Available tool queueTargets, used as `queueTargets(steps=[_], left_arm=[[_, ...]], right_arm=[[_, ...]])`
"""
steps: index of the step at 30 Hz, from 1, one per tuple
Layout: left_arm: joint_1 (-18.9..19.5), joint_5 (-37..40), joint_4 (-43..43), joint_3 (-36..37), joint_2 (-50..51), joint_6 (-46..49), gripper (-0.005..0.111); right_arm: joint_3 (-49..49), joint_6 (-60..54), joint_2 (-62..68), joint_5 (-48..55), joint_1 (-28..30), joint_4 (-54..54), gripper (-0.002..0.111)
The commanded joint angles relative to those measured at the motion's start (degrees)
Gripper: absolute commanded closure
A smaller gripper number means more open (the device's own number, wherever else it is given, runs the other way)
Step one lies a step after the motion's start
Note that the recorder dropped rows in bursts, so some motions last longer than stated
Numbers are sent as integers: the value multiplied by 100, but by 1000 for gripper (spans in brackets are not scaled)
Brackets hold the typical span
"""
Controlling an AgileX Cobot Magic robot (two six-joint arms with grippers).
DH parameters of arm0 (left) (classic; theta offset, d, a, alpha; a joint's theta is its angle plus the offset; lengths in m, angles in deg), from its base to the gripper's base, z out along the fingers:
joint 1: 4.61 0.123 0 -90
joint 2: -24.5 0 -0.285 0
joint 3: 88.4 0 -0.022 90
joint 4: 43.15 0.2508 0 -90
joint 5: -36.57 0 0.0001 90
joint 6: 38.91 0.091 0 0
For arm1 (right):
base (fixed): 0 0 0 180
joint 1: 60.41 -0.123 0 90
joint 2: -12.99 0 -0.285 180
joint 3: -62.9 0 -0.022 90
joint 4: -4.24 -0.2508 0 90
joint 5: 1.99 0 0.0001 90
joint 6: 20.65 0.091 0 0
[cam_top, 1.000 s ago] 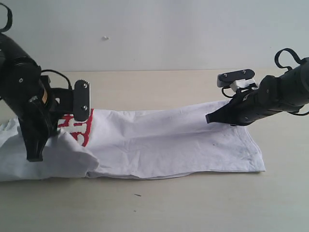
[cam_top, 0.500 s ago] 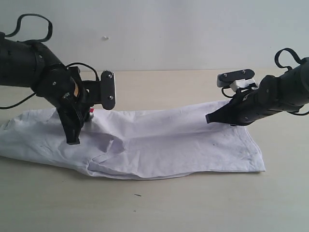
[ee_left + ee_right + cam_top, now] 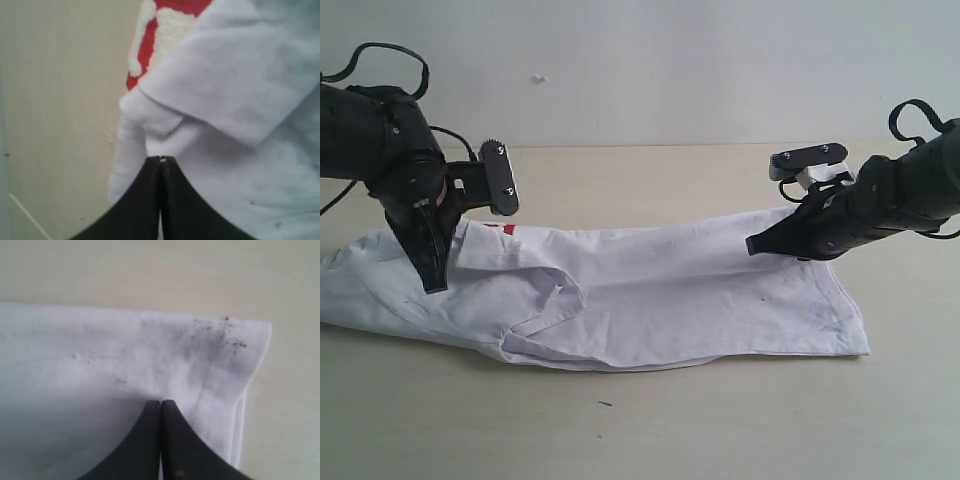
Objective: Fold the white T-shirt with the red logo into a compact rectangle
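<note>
The white T-shirt (image 3: 670, 290) lies on the table as a long strip running left to right, with a loose flap folded over near its left-middle. Only a sliver of the red logo (image 3: 503, 228) peeks out at the far edge. In the left wrist view the red logo (image 3: 165, 30) sits past a folded sleeve of the white T-shirt (image 3: 240, 90). My left gripper (image 3: 435, 287) (image 3: 160, 159) is shut and points down onto the shirt's left part, with no cloth visibly pinched. My right gripper (image 3: 750, 246) (image 3: 161, 402) is shut over the white T-shirt (image 3: 100, 355) near its stitched hem.
The shirt rests on a pale wooden table (image 3: 650, 420), and bare tabletop shows in front of and behind it. A plain light wall (image 3: 650, 70) stands behind the table. The hem carries small dark specks (image 3: 220, 332).
My left gripper swung from the front left over the shirt, then drew back left. The raised cloth fell flat, covering most of the logo. The right arm has not moved.
</note>
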Motion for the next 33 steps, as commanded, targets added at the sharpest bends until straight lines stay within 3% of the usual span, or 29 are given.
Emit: queueTargets(steps=[1,5,14,16,19,27,33], left_arm=[[17,-43,-414,-29,314,-49,107],[17,-477,-436,-29,591,55,107],[-7,-2654,-1471,-29,549,-107,107],[-7,-2368,-1471,-29,499,-93,107],[35,-1086,-1407,-29,451,260,107],[462,-2,-1460,-29,388,107,107],[534,1185,-1528,-29,413,441,107]], right_arm=[[30,-21,-13,52,28,7,108],[30,-21,-13,52,28,19,108],[30,-48,-13,28,28,62,108],[30,-48,-13,28,28,62,108],[30,-48,-13,4,28,62,108],[30,-48,-13,72,28,62,108],[30,-48,-13,57,28,62,108]])
